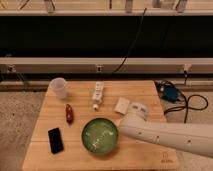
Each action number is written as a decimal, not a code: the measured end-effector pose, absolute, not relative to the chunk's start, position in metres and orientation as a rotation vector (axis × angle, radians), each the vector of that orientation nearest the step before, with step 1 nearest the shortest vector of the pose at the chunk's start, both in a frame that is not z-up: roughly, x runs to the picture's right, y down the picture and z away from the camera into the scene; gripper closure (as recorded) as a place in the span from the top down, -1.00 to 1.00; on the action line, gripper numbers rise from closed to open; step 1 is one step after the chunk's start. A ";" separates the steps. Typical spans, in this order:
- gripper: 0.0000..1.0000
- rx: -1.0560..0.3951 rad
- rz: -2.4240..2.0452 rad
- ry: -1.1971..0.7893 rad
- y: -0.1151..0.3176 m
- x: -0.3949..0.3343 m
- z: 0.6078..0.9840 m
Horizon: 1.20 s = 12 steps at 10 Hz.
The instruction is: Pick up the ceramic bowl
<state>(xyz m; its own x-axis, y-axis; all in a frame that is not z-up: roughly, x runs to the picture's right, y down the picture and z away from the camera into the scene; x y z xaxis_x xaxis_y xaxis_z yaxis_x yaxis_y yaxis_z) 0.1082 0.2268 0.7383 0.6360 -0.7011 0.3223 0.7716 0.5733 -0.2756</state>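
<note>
You have a wooden table carrying: ceramic bowl, cup, black phone, red item, white tube, white packet. The gripper is at the bowl's right rim.

Ceramic bowl: round, shallow, glossy green, pale whitish streaks inside, darker rim. Upright, mouth up, lower centre of frame. Gripper at its upper-right rim.

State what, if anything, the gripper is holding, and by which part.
Nothing: the gripper sits at the right rim of the round glossy green ceramic bowl without gripping it; whether its jaws are open cannot be told.
</note>
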 end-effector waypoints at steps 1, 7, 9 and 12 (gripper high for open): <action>0.60 -0.424 -0.883 -0.212 0.229 0.100 0.735; 0.60 -0.566 -0.957 -0.311 0.286 0.092 0.756; 0.52 -0.594 -0.960 -0.329 0.304 0.093 0.767; -0.06 -0.552 -0.957 -0.349 0.304 0.087 0.761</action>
